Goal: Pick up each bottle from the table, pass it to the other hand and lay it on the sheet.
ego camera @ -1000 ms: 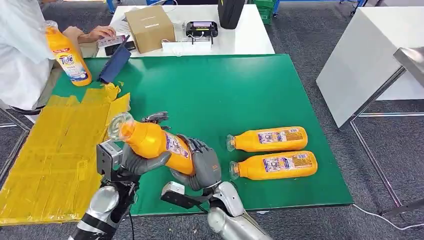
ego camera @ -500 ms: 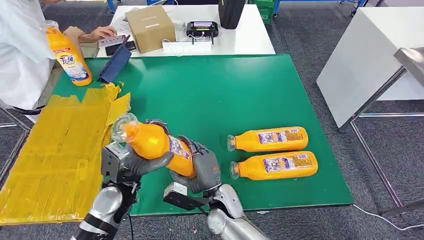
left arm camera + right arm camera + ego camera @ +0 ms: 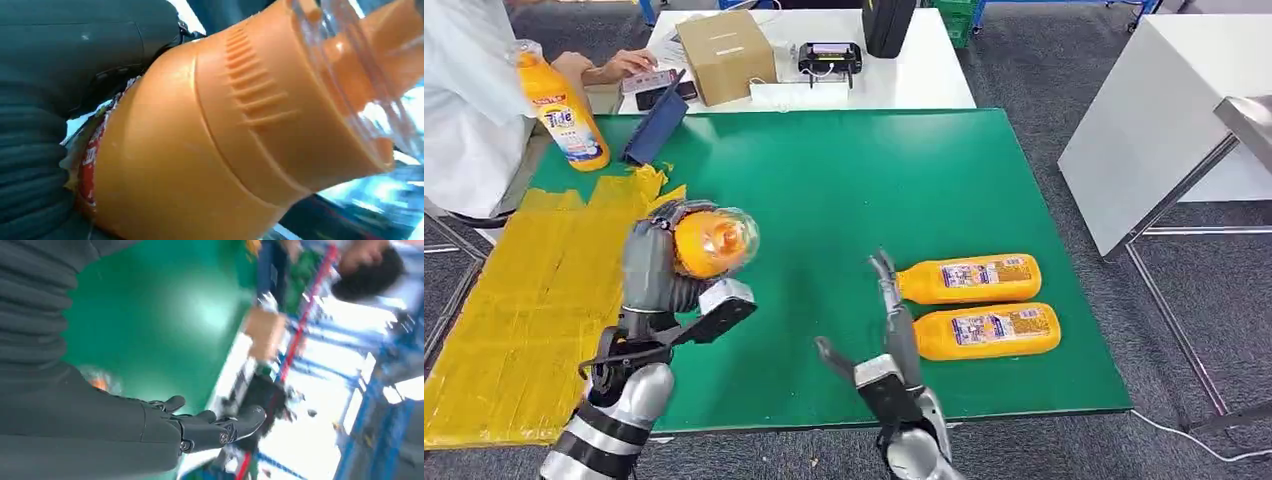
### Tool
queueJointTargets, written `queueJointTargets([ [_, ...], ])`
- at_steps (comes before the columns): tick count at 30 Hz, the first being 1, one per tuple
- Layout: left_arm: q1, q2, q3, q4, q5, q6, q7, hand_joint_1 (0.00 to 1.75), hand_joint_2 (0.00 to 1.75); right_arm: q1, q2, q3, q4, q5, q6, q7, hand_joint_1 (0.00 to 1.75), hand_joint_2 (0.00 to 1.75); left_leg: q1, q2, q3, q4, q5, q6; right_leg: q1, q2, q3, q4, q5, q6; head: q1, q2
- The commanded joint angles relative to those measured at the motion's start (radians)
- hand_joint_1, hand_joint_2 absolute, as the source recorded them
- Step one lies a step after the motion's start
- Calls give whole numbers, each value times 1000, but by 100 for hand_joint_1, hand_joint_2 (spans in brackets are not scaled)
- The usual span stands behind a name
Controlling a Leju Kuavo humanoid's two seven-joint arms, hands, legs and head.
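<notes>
left hand (image 3: 656,268) grips orange bottle (image 3: 709,242) above desk (image 3: 844,190), beside yellow sheet (image 3: 524,300). right hand (image 3: 889,320) empty, fingers spread. swing bottle over sheet, lower flat, release gently.

Held bottle (image 3: 707,242) body behind left robot hand (image 3: 652,268)

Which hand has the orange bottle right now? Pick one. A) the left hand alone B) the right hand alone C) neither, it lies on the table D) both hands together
A: the left hand alone grips the orange bottle with its clear cap toward the camera, while the right hand is open with fingers apart, clear of it.
</notes>
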Motion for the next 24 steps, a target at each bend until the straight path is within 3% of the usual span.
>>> queueJointTargets([
  [1, -180, 258, -91, 134, -325, -40, 450, 175, 175, 100, -15, -206, -309, -3, -6, -17, 0, 175, 1, -1, 3, 1, -2, -2, 0, 4, 2, 1, -2, -2, -1, 0],
  [2, -270, 401, -263, 161, -325, -94, 632, 175, 175, 104, -16, -220, -332, -2, -17, -24, 0, 175, 1, -2, 4, 2, -3, -2, 0, 5, 3, 3, -3, -3, 0, 0],
  [3, -331, 479, -301, 185, -325, -168, 658, 175, 175, 104, -13, -232, -347, 0, -27, -26, 0, 175, 1, -4, 1, 1, -1, -2, 0, 1, 1, 3, -2, -2, 0, 0],
  [4, -347, 495, -327, 218, -325, -230, 658, 175, 175, 103, -9, -242, -356, 15, -47, -28, 0, 175, 2, -7, 1, 3, -1, -3, 1, -1, 1, 5, -4, -3, 0, 0],
  [5, -373, 493, -357, 265, -325, -273, 658, 175, 175, 95, -8, -247, -364, 23, -57, -25, 0, 175, 3, -2, 0, 2, 0, -3, 2, 2, -2, 3, -1, -3, 0, 0],
  [13, -373, 493, -357, 265, -325, -273, 658, 175, 175, 95, -8, -247, -364, 23, -57, -25, 0, 175, 4, 2, 1, 1, 2, -4, 4, 5, -2, 3, 1, -5, 0, 0],
  [16, -412, 387, -443, 437, -325, -348, 658, 175, 175, 87, -13, -246, -382, 55, -86, -5, 0, 175, 3, -2, 2, 0, 2, -4, 3, 2, -1, 3, 0, -5, 0, 0],
  [19, -410, 302, -399, 572, -325, -324, 616, 175, 175, 95, -17, -242, -406, 86, -94, 8, 0, 175, 2, -9, 5, -1, 3, -4, 2, -2, 3, 2, -1, -5, 0, 0],
  [20, -376, 207, -219, 634, -236, -300, 457, 175, 175, 102, -21, -238, -415, 101, -101, 5, 0, 175, 2, -5, 3, -1, 4, -4, 2, 0, 0, 2, 0, -5, 0, 0],
  [24, -352, 104, -30, 695, -173, -304, 345, 175, 175, 107, -22, -234, -418, 128, -112, 18, 0, 175, 1, -3, 0, -1, 4, -4, 2, 0, -2, 2, 1, -4, 0, 0],
])
